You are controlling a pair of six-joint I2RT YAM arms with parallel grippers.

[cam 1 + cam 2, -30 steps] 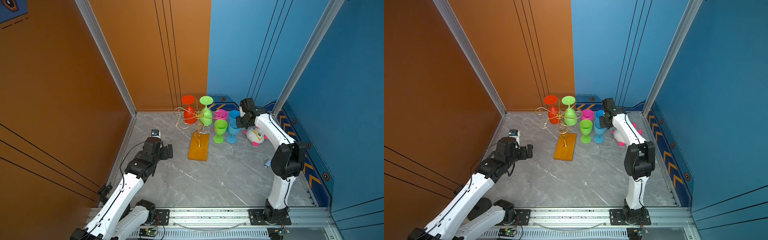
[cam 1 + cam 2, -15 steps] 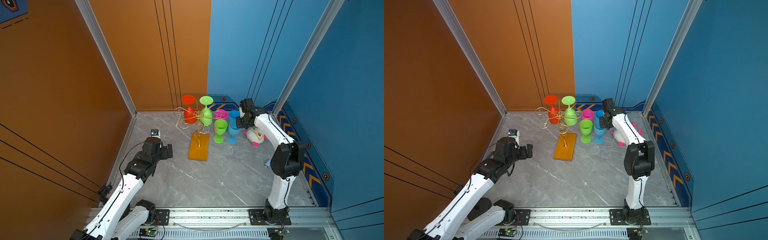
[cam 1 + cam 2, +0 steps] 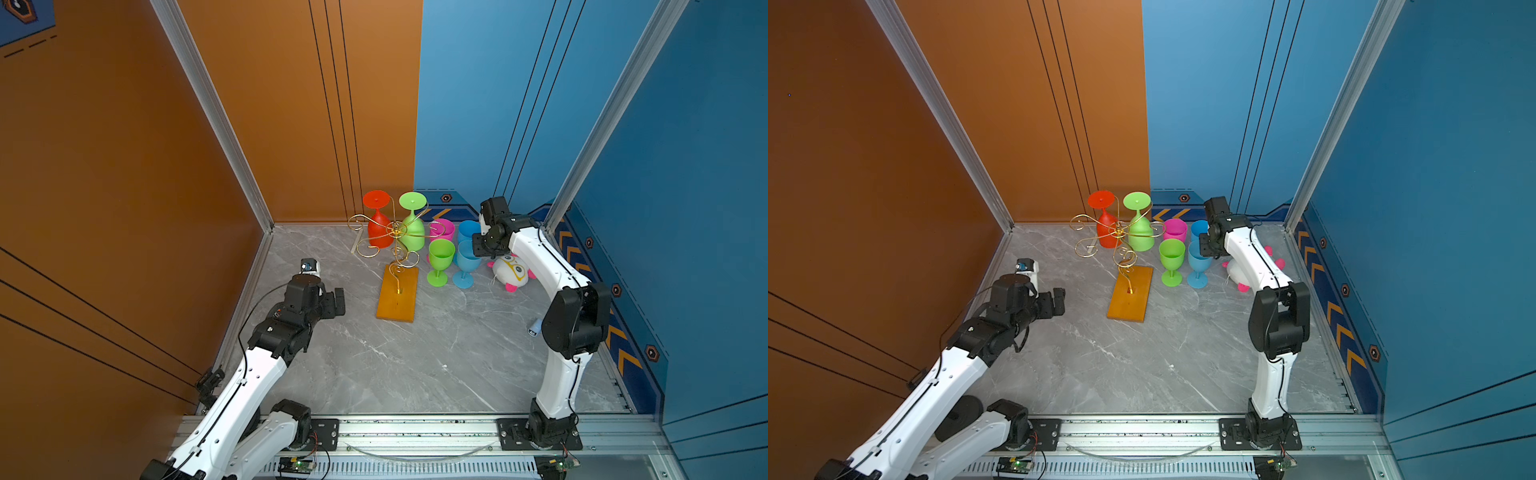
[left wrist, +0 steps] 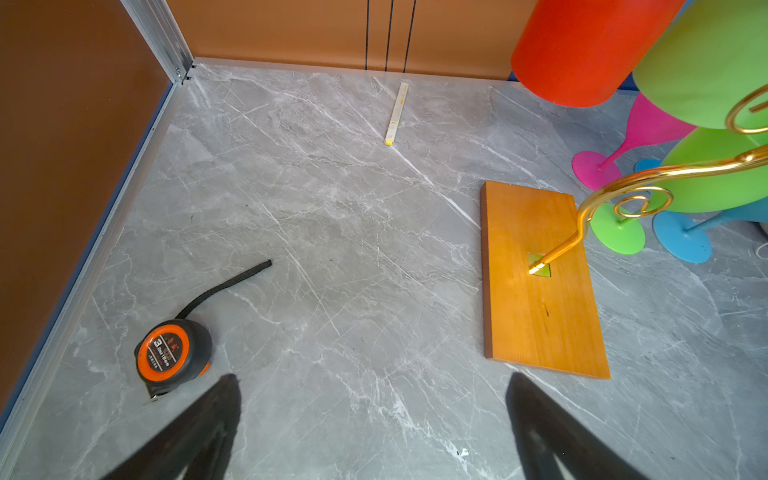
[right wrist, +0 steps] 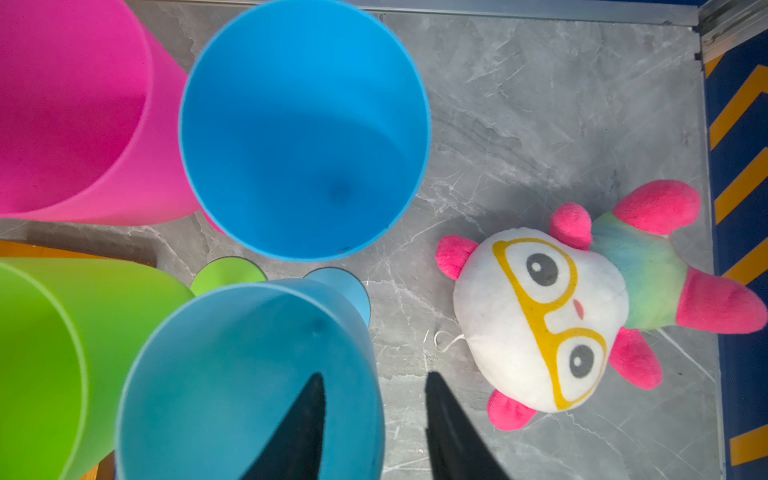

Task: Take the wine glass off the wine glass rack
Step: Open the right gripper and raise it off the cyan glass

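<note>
The left end effector (image 4: 374,378) hangs spread wide over the desk (image 3: 415,357), near the wine glass rack (image 3: 397,299). Farther back, the right end effector (image 5: 375,376), jaws apart, straddles the rim of an upright blue wine glass (image 5: 199,374). A red wine glass (image 3: 378,237) and a green wine glass (image 3: 415,239) hang inverted on the rack.

Clock as in both top views, 12 = back wall. You've got the wine glass rack (image 3: 397,297) mid-floor, toward the back. On its arms, at its 12, the left hung glass (image 3: 377,235) and right hung glass (image 3: 415,237) hang inverted, side by side. The four-glass cluster (image 3: 465,257) stands two-by-two at the rack's 2. The plush toy (image 3: 510,270) lies at the cluster's 3. The stick (image 3: 354,245) lies at the rack's 10, and the tape measure (image 4: 172,357) at its 8, near the side wall.
</note>
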